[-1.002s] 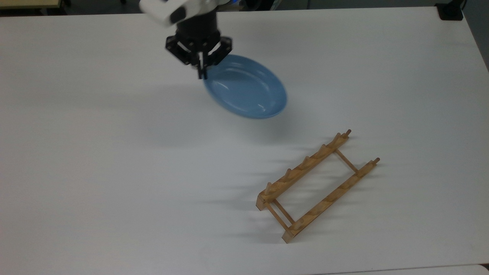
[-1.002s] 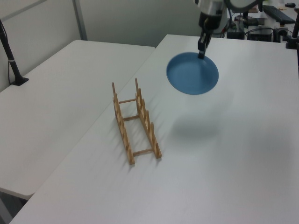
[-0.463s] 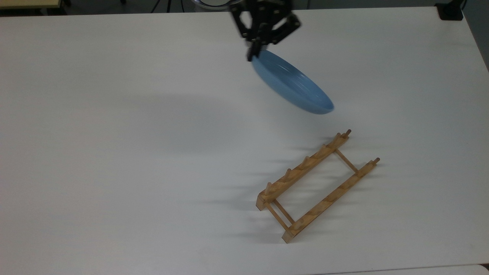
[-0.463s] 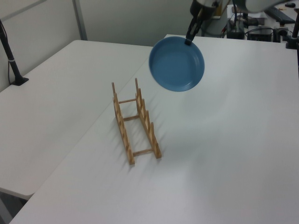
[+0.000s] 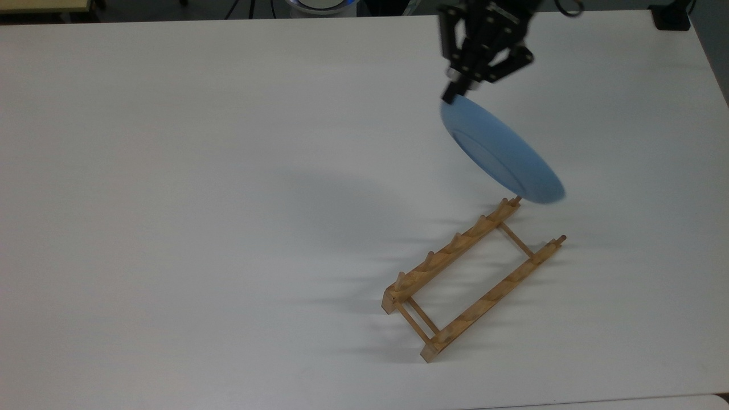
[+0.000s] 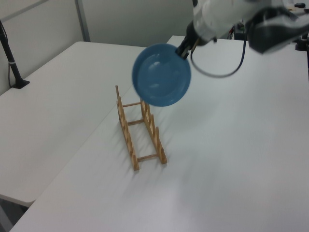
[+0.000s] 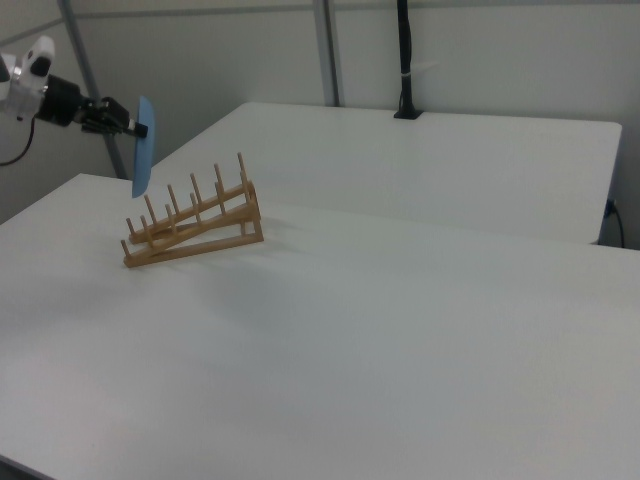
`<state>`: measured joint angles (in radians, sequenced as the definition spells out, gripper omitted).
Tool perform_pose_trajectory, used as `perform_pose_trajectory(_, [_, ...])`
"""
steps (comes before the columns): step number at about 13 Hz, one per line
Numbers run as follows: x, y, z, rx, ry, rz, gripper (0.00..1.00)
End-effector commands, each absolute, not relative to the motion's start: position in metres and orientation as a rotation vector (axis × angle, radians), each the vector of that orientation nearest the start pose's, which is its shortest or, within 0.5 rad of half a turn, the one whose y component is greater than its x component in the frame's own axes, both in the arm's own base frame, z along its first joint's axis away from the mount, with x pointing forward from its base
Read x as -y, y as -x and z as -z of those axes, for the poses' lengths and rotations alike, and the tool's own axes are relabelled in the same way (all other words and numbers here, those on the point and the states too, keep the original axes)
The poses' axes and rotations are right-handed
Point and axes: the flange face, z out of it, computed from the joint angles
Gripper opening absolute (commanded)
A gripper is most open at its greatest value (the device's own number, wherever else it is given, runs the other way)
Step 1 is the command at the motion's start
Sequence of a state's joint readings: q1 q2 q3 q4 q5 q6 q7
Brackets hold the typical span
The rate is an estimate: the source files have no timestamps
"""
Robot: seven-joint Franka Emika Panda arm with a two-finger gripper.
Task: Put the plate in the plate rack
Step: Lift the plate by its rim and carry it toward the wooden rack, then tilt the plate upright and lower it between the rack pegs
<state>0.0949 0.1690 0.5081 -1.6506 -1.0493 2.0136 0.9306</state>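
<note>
We are holding the plate (image 5: 501, 154) on edge, the gripper (image 5: 453, 94) pinching its 11 o'clock rim, so it can slot between the plate rack (image 5: 472, 279) pegs.

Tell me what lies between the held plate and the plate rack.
Nothing: in the right view the plate, gripped at its rim, hangs edge-on just above the plate rack, with only air and bare white table between them.

gripper (image 6: 184, 49) grips plate (image 6: 161, 75) rim | above plate rack (image 6: 140, 127)

No legible text, label, brand, number or sign on anything in view.
</note>
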Motion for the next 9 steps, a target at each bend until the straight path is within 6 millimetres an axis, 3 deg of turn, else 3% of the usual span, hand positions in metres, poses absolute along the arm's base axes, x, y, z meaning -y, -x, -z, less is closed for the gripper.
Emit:
perform_pose_trajectory(1, [-0.337, -0.572, -0.524, -0.046, 3.305, 1.695, 0.00])
perform_pose_trajectory(3, [-0.350, -0.589, -0.507, -0.158, 3.229, 1.874, 0.00])
perform_pose_trajectory(5, [-0.354, -0.597, -0.499, -0.203, 3.188, 1.912, 0.00])
perform_pose_trajectory(9, [-0.371, -0.591, -0.484, -0.205, 3.156, 1.915, 0.00])
